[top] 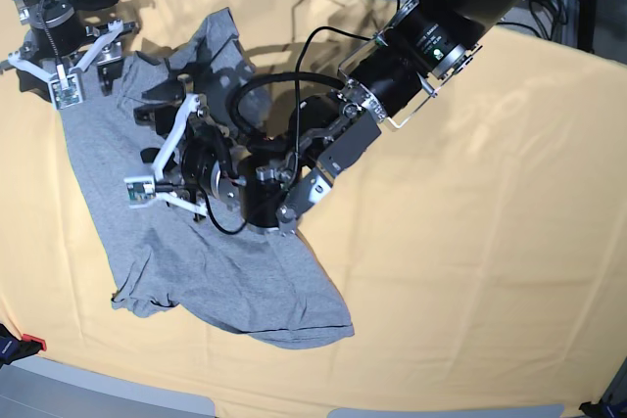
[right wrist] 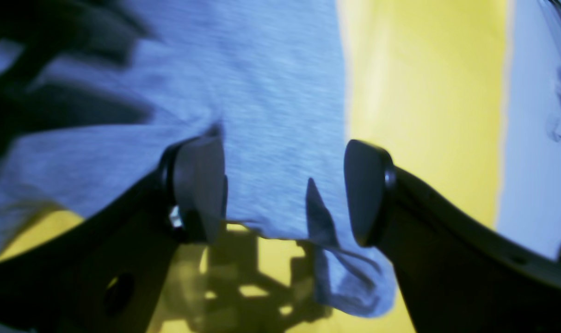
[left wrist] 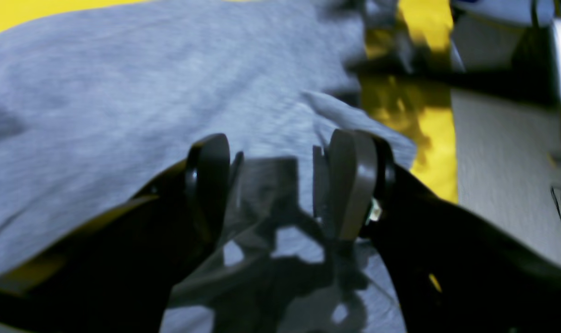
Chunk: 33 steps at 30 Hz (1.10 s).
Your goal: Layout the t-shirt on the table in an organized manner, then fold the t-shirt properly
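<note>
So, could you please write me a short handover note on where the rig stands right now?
Left gripper: fingers open, well above the middle of the t-shirt, nothing between them.
Right gripper: fingers open, well above one edge of the shirt, not closed on it.
The shirt lies plain side up on the table, toward the side of the right arm; it is roughly spread but wrinkled, with a bottom corner curled over and the far end bunched under the arms.
Done: rough spreading only.
Left: smooth it out, flatten the sleeves and hem, then make all the folds.
</note>
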Available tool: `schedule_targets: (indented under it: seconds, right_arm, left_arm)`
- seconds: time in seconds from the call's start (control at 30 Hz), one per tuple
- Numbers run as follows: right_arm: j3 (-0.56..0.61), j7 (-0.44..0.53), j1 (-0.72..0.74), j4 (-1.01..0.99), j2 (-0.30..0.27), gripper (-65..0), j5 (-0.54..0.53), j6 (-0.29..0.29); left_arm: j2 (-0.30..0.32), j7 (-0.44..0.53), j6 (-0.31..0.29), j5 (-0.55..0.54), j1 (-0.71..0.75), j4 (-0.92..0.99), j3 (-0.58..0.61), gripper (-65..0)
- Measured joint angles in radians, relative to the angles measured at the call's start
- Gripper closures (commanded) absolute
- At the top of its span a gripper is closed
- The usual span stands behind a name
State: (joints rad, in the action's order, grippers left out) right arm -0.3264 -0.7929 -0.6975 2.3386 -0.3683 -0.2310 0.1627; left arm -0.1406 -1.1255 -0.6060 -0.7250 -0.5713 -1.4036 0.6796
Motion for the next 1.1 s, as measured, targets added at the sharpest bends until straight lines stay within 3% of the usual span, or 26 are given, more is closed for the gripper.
schedule_targets:
  seconds: [0.07,0.2,0.33,0.37,0.57,0.67,0.9,0.97,1.03,1.1]
  right_arm:
    - [0.000,0.000,0.000,0.000,0.000,-42.0,-0.014,0.013]
    - [-0.001,0.020,0.000,0.000,0.000,-42.0,-0.078,0.095]
    - [-0.001,0.015,0.024,0.000,0.000,-41.9,-0.195,0.257]
    - [-0.001,0.016,0.031,0.000,0.000,-42.0,-0.230,0.273]
    - [-0.001,0.024,0.090,-0.012,0.000,-42.0,-0.270,0.265]
    - [0.001,0.024,0.147,-0.114,0.000,-41.9,-0.311,0.262]
    - [0.001,-0.093,0.252,-0.302,0.000,-42.0,-0.547,0.399]
    - [0.001,-0.108,0.263,-0.326,0.003,-41.6,-0.572,0.421]
    - [0.002,-0.113,0.261,-0.337,0.003,-36.5,-0.570,0.422]
    - [0.002,-0.113,0.261,-0.337,0.003,-26.5,-0.571,0.422]
  left_arm:
    - [-0.001,0.000,0.000,0.001,-0.003,0.000,-0.041,-35.6]
    - [-0.003,-0.002,0.023,0.037,-0.008,0.000,-0.138,-35.6]
    - [0.002,-0.001,0.041,0.052,-0.016,0.000,-0.211,-35.6]
    - [0.010,0.000,0.041,0.051,-0.018,0.000,-0.217,-35.6]
    - [0.131,-0.002,0.038,0.052,-0.021,0.000,-0.219,-35.6]
    - [0.181,-0.002,0.037,0.049,-0.028,0.000,-0.221,-35.6]
    - [0.255,0.000,0.037,0.025,-0.033,0.000,-0.221,-35.6]
    - [0.273,-0.002,0.038,0.027,-0.033,0.000,-0.221,-35.6]
    - [0.279,-0.001,0.038,0.026,-0.033,0.000,-0.221,-35.6]
    - [0.279,-0.001,0.037,0.026,-0.033,0.000,-0.221,-35.6]
